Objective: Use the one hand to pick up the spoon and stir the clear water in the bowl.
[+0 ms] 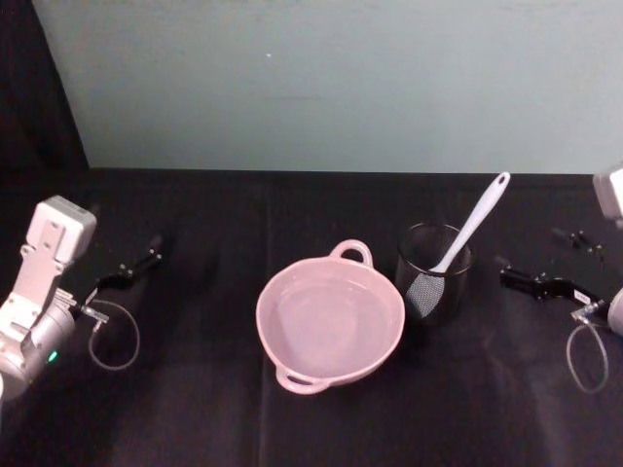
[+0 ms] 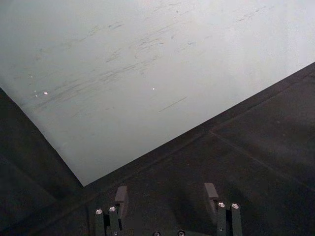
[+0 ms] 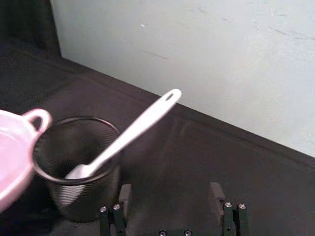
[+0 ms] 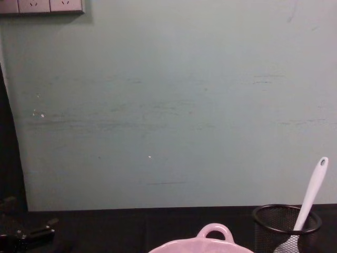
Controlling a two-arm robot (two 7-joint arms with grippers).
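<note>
The white spoon (image 1: 471,226) stands in a black wire-mesh cup (image 1: 434,271), blade down, its handle leaning up and to the right. The chest view shows the spoon (image 4: 312,197) rising out of the cup (image 4: 285,224). Just left of the cup sits the pink bowl (image 1: 292,302), holding clear water. My right gripper (image 1: 531,265) is open above the table to the right of the cup, empty. In the right wrist view its gripper (image 3: 170,194) faces the spoon (image 3: 133,133) and cup (image 3: 78,162). My left gripper (image 1: 144,261) is parked open at the far left.
A black cloth (image 1: 195,409) covers the table and a pale green wall (image 1: 331,78) stands behind it. Loose cable loops hang by each wrist (image 1: 115,336). The bowl's loop handle (image 4: 214,232) points toward the wall. Wall sockets (image 4: 42,5) sit at the upper left.
</note>
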